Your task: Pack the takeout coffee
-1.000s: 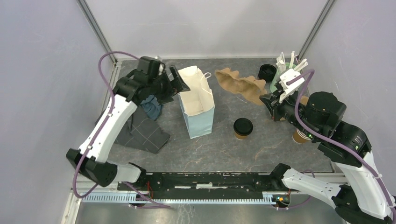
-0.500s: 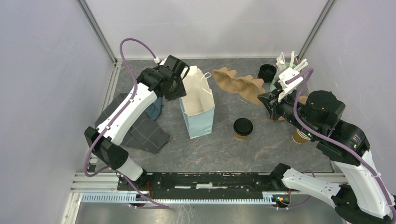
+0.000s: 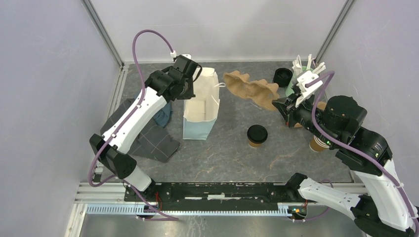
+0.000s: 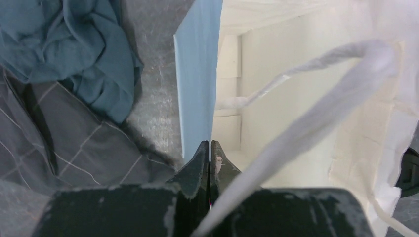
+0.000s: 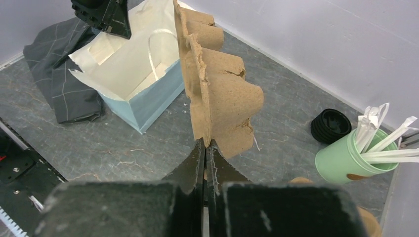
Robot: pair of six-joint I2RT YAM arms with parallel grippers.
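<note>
Two arms work over a grey table (image 3: 232, 158), seen from above and from each wrist. My left gripper (image 4: 211, 148) has its fingers pressed together on the left wall of a pale blue paper bag (image 4: 200, 74), pinching the rim so the mouth stands open; a white handle (image 4: 316, 113) loops loosely across the opening. My right gripper (image 5: 205, 145) is closed on the thin edge of a brown pulp carrier (image 5: 217, 94), which hangs on its side in the air between the bag and the far right corner.

On the table, the coffee (image 3: 257, 134), a small brown cup with a black lid, stands upright by itself, apart from the bag on its left and below the raised carrier. It is not yet packed.

I judge the step in hand to be getting the bag ready and bringing the carrier to it. To do this well, I should keep the left pinch firm but avoid pulling, since the light bag could tip or slide. The handle needs to stay clear of the mouth. The carrier should be turned level before lowering, and its swing kept away from the coffee
</note>
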